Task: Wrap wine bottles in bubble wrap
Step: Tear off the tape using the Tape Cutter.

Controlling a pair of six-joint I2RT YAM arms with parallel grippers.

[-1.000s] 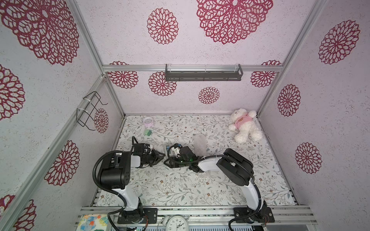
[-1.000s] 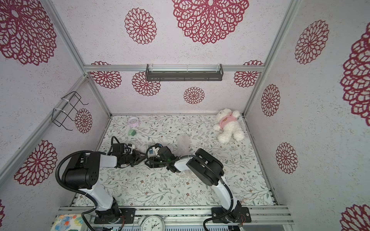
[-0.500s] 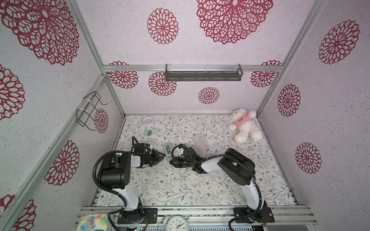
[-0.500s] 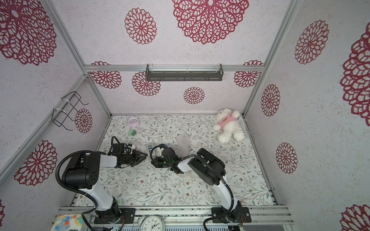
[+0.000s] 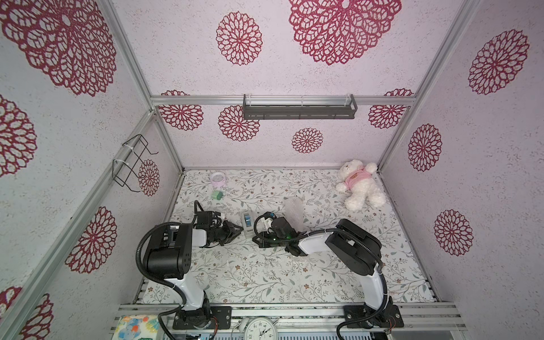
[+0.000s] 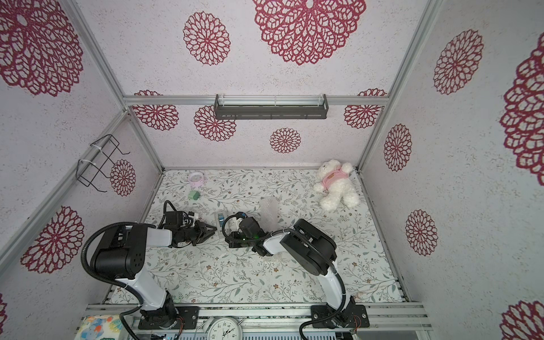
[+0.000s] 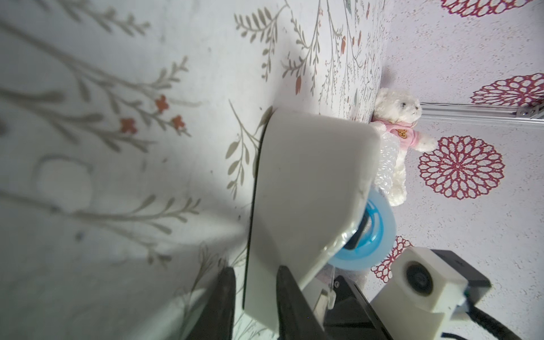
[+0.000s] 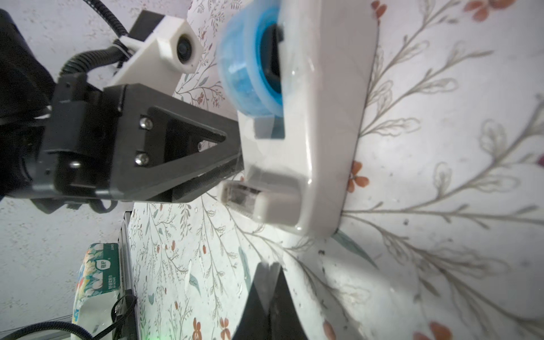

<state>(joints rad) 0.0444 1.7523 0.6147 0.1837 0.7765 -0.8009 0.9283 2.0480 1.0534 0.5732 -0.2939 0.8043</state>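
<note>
Bubble wrap, rolled, lies mid-frame unheld and may spring open; left gripper pinches the tape dispenser by its base, right gripper is clamped tight, perhaps on tape, which could tear.

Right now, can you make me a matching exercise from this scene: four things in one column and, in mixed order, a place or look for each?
Things:
1. teddy bear
2. tape dispenser
3. bubble wrap
4. clock

Place or look:
a. carries a blue roll
b. on the front frame, off the floral mat
c. far right corner
d. clear, bubbly roll

Pairs: 1-c, 2-a, 3-d, 4-b
</note>
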